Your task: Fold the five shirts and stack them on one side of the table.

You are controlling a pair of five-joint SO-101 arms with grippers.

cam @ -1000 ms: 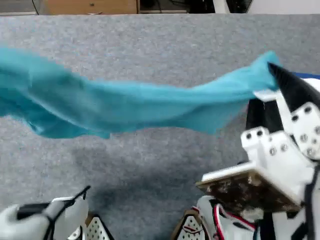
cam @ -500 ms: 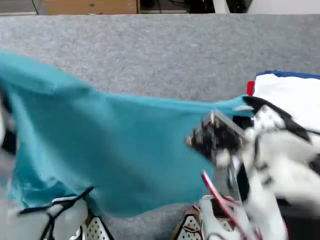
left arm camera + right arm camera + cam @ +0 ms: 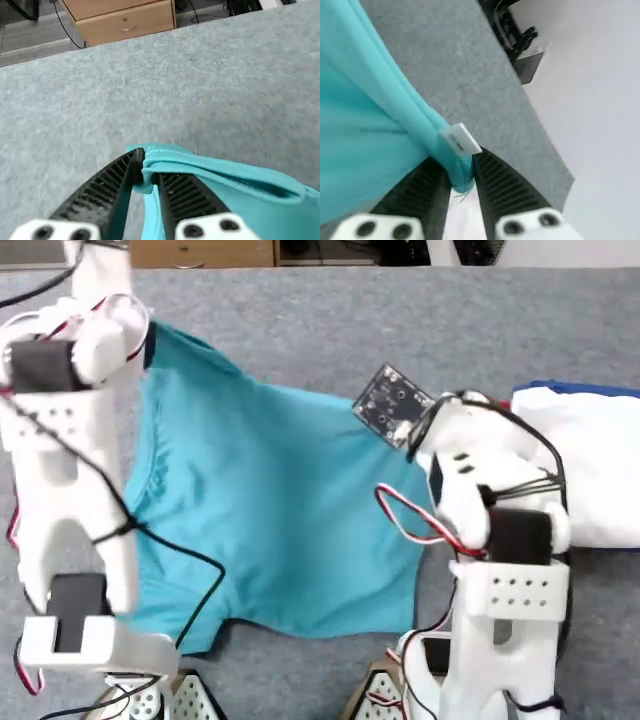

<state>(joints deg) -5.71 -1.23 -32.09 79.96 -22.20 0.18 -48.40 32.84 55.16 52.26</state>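
Note:
A teal shirt (image 3: pixel 270 510) is stretched out over the grey table (image 3: pixel 330 330) between both arms. My left gripper (image 3: pixel 142 167) is shut on one edge of the teal shirt (image 3: pixel 210 175), at the table's far left in the high view (image 3: pixel 148 340). My right gripper (image 3: pixel 457 172) is shut on another edge of the teal shirt (image 3: pixel 365 115), by its small white label (image 3: pixel 460 140); in the high view that arm stands at the centre right, its fingers hidden under its wrist. Folded shirts (image 3: pixel 590 460), white on top with blue and red beneath, lie stacked at the right edge.
A wooden drawer unit (image 3: pixel 120 22) stands beyond the table's far edge, with cables and dark equipment (image 3: pixel 520 45) on the floor behind. Both arm bases (image 3: pixel 400 690) sit at the near edge. Bare grey table lies along the far side.
The shirt hung as a narrow band across the table; both arms have come down and spread it wide and flat. The folded stack at the right has come into fuller view.

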